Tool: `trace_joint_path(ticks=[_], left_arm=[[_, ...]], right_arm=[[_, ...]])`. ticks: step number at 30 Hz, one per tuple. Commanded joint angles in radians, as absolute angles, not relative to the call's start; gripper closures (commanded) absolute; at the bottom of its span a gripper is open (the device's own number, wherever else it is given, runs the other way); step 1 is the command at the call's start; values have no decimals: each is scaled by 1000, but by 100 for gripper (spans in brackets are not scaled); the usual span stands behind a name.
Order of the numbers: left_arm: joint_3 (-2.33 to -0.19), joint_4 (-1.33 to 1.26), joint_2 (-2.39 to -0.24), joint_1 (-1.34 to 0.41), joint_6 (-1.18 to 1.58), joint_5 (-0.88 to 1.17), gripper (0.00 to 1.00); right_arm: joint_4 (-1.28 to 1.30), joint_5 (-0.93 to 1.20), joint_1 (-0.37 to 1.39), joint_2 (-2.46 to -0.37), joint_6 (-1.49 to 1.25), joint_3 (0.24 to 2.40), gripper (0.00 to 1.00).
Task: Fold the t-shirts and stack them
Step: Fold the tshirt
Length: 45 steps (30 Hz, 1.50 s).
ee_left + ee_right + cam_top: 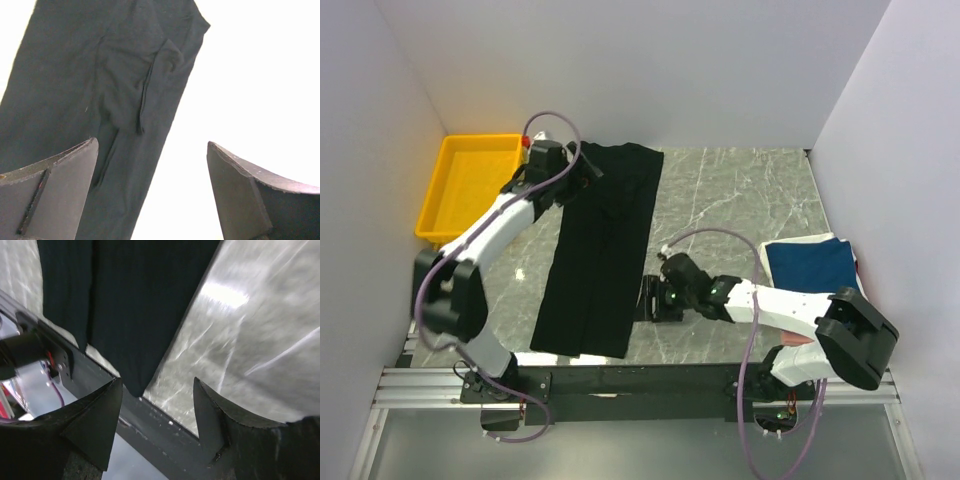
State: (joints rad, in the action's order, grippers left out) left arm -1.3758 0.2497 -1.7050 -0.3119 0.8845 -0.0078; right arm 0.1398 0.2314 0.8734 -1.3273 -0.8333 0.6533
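Observation:
A black t-shirt (600, 250) lies folded lengthwise into a long strip, running from the back wall toward the near edge. My left gripper (588, 168) hovers over the strip's far left corner, open and empty. In the left wrist view the black t-shirt (95, 75) shows a wrinkled fold, and the left gripper (151, 142) straddles its right edge. My right gripper (651, 298) is open beside the strip's near right corner. The right wrist view shows the black t-shirt (135, 295) ending just ahead of the right gripper (157, 381). A folded navy t-shirt (810, 265) tops a stack at the right.
A yellow tray (445, 200) stands at the back left, close to the left arm. The table's near edge and a dark rail (165, 435) run right under the right gripper. A white layer (847, 243) and a pink bit (798, 341) peek out from under the navy t-shirt.

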Motion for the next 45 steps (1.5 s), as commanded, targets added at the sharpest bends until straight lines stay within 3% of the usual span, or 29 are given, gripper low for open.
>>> trace_joint_path(ticks=[1,11,18,20,22,23,26,36,45], left_arm=[[-1267,233,-1553,-314,900,-51,6],[-968,281,-1203,-314,922,-100,7],[-873,328,-1078,-314,923,-120,7],[-842,328,-1051,-314,928,-106,8],[-828,336,-1039,-314,927,-106,8],[-816,340,-1028,-314,925,-94,9],[-790,348,-1014,-314,919,-42,10],[-654,422,-963,-391,972,11,23],[-583,691,-902,-687,1196,-138,44]], right_arm=[[51,177,952,-1348,-925,635,35],[20,137,1140,-1502,-996,679,38],[23,112,1164,-1566,-1014,712,42],[20,115,1164,-1575,-1012,718,50],[28,114,1163,-1574,-1015,713,68],[41,109,1157,-1563,-1014,706,82],[40,103,1114,-1496,-1012,638,96],[140,90,1009,-1158,-996,359,100],[195,149,1008,-983,-1008,259,100]])
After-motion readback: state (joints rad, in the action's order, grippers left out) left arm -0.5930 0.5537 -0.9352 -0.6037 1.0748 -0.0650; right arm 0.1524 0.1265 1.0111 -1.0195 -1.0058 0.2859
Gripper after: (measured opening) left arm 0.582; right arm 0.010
